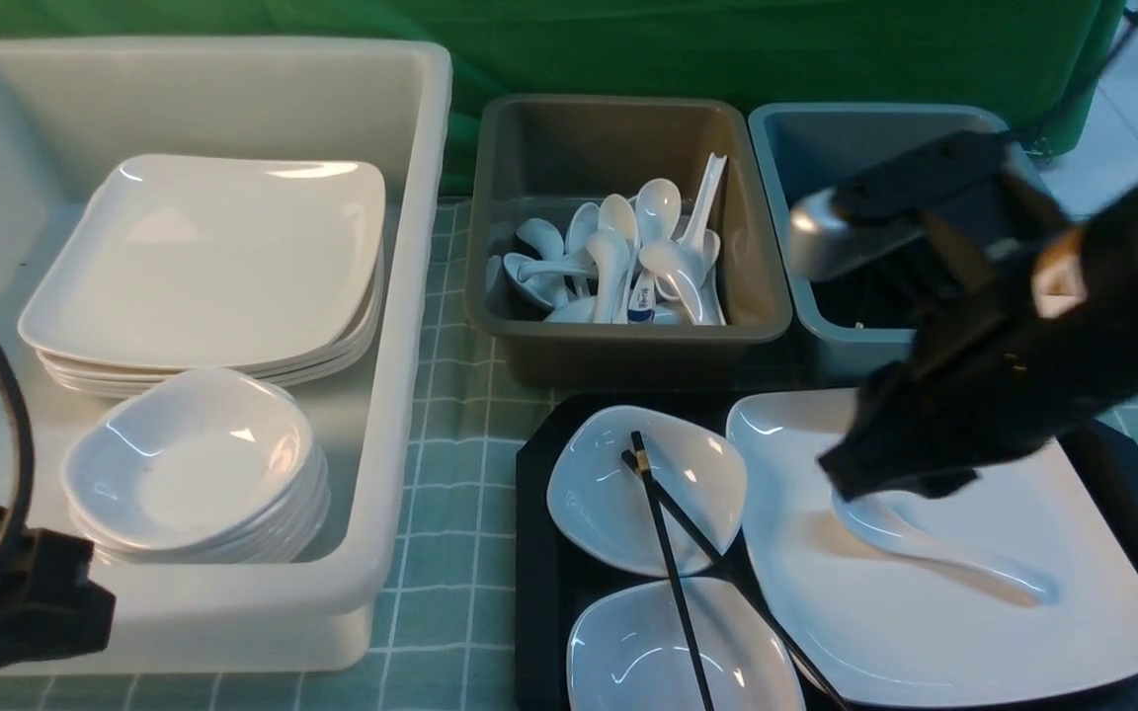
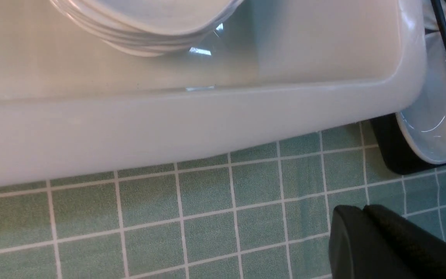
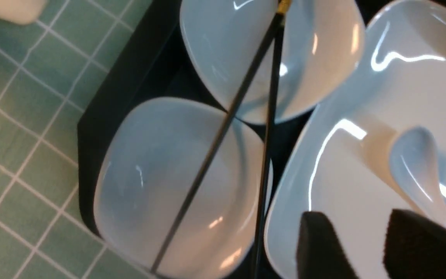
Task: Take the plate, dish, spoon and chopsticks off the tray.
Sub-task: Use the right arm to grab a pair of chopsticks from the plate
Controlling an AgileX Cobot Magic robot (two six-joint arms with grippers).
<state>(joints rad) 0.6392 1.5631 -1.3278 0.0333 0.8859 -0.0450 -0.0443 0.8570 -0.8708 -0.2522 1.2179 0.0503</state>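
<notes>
The black tray [image 1: 534,553] lies at the front right. Two small white dishes [image 1: 609,494] [image 1: 628,652] sit on its left half, with the black chopsticks [image 1: 673,563] lying across both. On its right half is the large white plate [image 1: 974,632], and the white spoon [image 1: 934,548] lies on it. My right gripper [image 1: 855,479] is high over the plate by the spoon's bowl. In the right wrist view that gripper [image 3: 352,217] is open over bare plate [image 3: 347,186], with the spoon [image 3: 416,162] just beside one finger. My left gripper [image 2: 363,209] is shut and empty over the cloth.
A big white tub [image 1: 411,296] on the left holds stacked plates [image 1: 213,257] and stacked small dishes [image 1: 194,464]. Behind the tray stand a grey-brown tub [image 1: 628,331] with several spoons and a blue-grey tub [image 1: 855,341], partly hidden by my right arm. Green checked cloth [image 1: 450,553] covers the table.
</notes>
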